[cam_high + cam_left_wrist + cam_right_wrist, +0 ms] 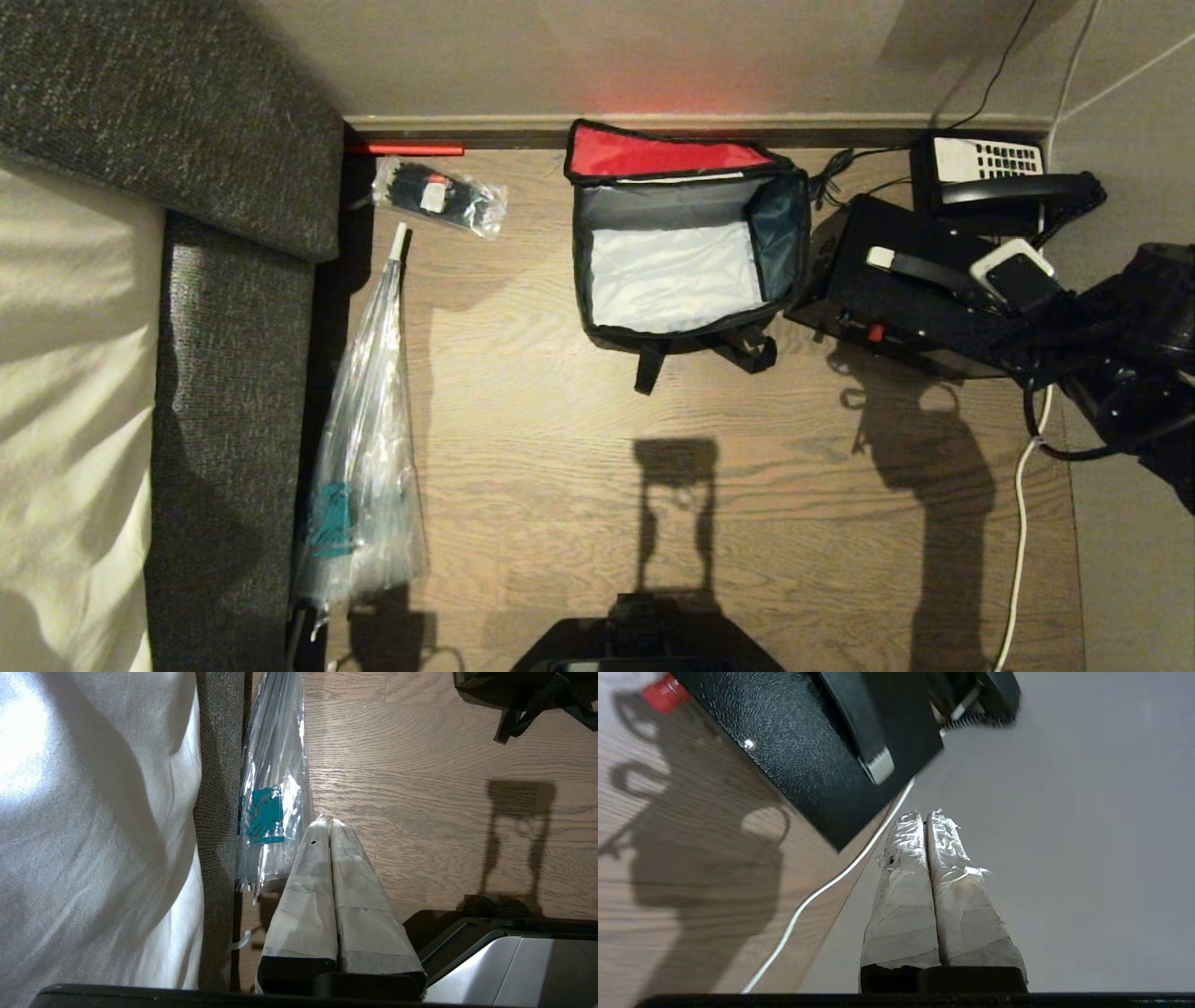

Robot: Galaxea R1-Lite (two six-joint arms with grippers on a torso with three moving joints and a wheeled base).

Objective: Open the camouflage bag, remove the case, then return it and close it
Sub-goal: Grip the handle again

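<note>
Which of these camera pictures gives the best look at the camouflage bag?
The head view: the camouflage bag sits whole on the floor, open, red lid flipped back, silvery lining showing and empty. The left wrist view catches only its dark bottom edge and straps at one corner. The right wrist view misses it entirely.

No text, brand or number can be read anywhere in these views. The desk telephone (994, 177) has a white keypad whose key markings are too small to make out, and the clear packet of black ties (439, 196) bears a small white label that is likewise illegible.
</note>
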